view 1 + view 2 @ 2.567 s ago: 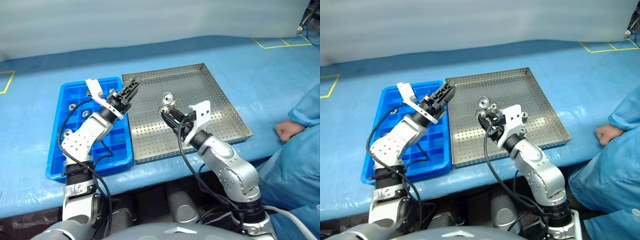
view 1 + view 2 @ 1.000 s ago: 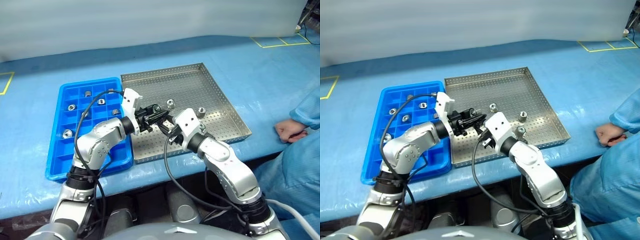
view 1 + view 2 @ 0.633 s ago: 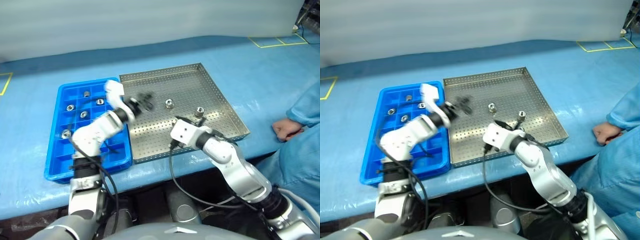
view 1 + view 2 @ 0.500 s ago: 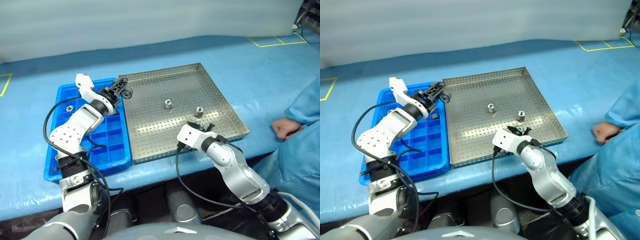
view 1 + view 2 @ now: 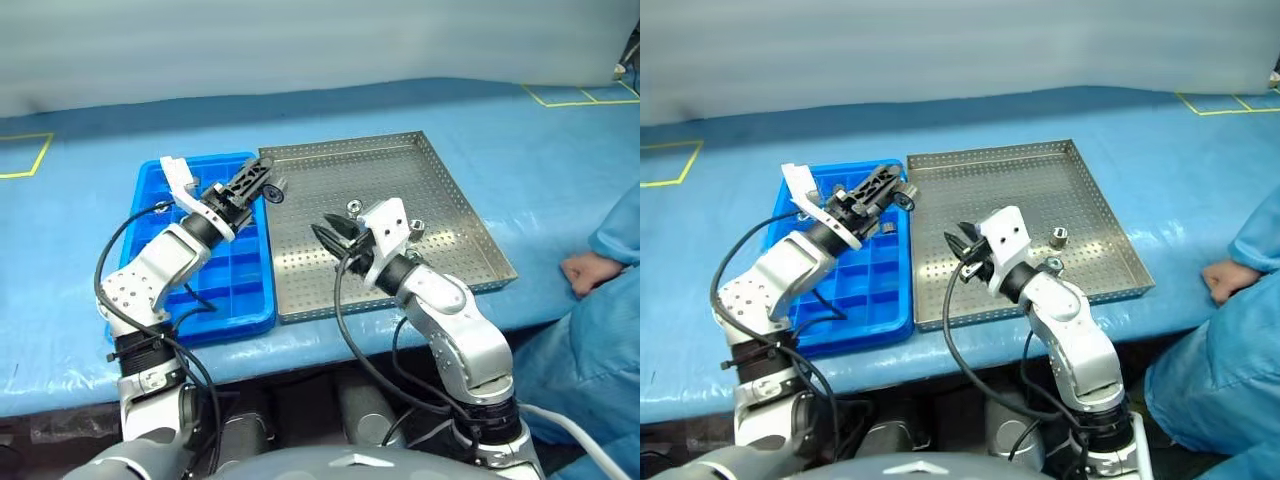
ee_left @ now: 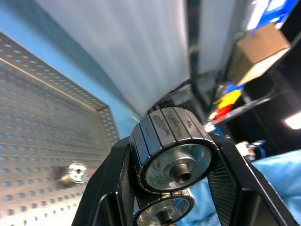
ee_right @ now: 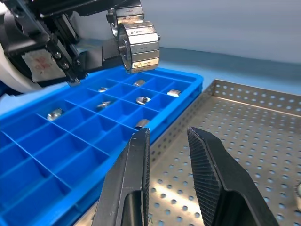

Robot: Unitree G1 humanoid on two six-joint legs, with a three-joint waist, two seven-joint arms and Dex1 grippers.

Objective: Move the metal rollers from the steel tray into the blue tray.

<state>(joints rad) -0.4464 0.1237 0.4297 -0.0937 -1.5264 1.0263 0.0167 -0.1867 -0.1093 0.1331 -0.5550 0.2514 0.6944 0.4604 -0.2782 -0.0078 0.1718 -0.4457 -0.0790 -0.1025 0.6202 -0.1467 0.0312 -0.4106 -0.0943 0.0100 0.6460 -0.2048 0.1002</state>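
The left claw (image 5: 262, 184) hangs above the seam where the blue tray (image 5: 160, 320) meets the steel tray (image 5: 470, 235), near their far corners. It pinches one of the metal rollers (image 6: 172, 151) between its two black fingers (image 6: 230, 174); in the left wrist view the roller's ribbed side and hollow centre sit squarely between the pads, with a second shiny round face just beneath it. In the right wrist view the held roller (image 7: 138, 46) shows up in the air over the blue tray's far rim.

The right claw (image 5: 335, 235) is over the middle of the steel tray, nearer its left rim, pointing toward the blue tray. The right wrist view shows its two ridged fingers (image 7: 209, 174) with a narrow slit between them and nothing held; it is partly open and opening.

Two rollers lie on the steel tray's perforated floor toward its right half: one (image 5: 354, 207) just past the right arm's white bracket, one (image 5: 1059, 238) closer to the right rim. Several more sit in separate compartments of the blue tray (image 7: 142, 100), in its far rows.

Both trays rest side by side, edges touching, on the blue tabletop (image 5: 60, 240). A person's hand (image 5: 585, 271) in a blue sleeve rests at the tabletop's right edge.
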